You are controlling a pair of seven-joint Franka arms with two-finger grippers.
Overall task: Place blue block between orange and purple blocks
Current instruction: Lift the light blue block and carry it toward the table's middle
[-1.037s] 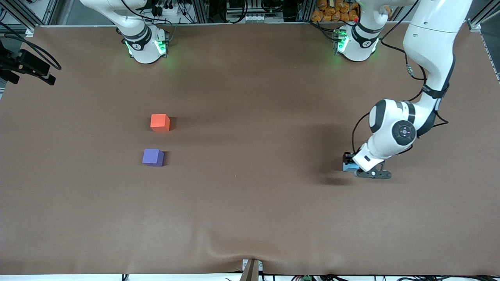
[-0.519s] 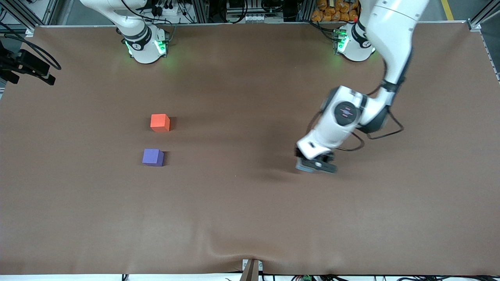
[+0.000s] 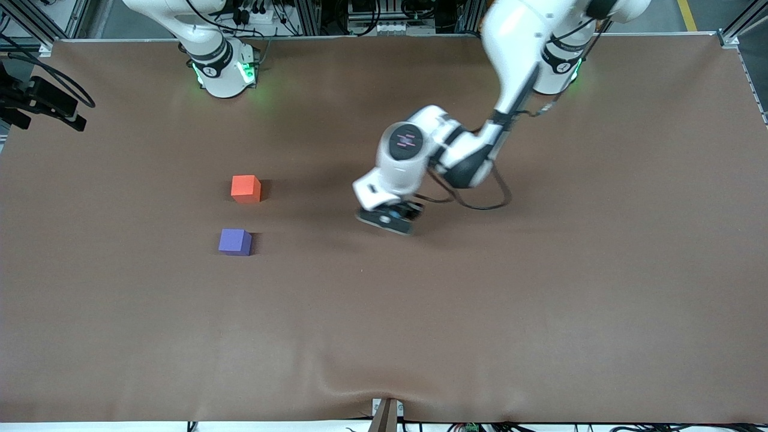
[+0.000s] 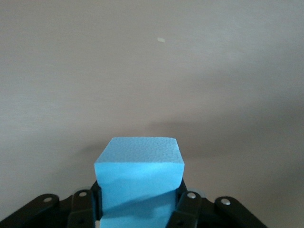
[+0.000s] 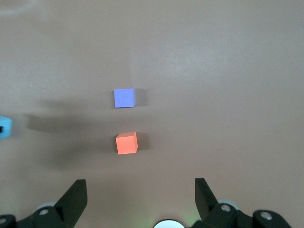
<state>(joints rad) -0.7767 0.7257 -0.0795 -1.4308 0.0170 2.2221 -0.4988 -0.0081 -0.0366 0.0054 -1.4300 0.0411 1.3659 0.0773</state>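
The purple block (image 3: 234, 242) sits nearest the front camera, the orange block (image 3: 245, 188) just farther back. Over mid-table, the left gripper (image 3: 387, 219) clamps the blue block (image 4: 138, 178) between its fingers. The right gripper (image 5: 141, 197) waits, fingers spread wide, above both blocks.

— Where's the left arm?
— It comes from its base at the upper right of the front view and reaches down toward the middle of the frame, wrist bent downward. The left gripper (image 3: 387, 217) hangs well above the table, a little above the frame's centre.
— Its fingers?
— Clamped on the blue block (image 4: 138, 178), which fills the lower middle of the left wrist view.
— And the right arm?
— It waits at its base, upper left of the front view. The right gripper (image 5: 140, 197) is raised and looks down, its fingers (image 5: 76, 194) spread wide, holding nothing.
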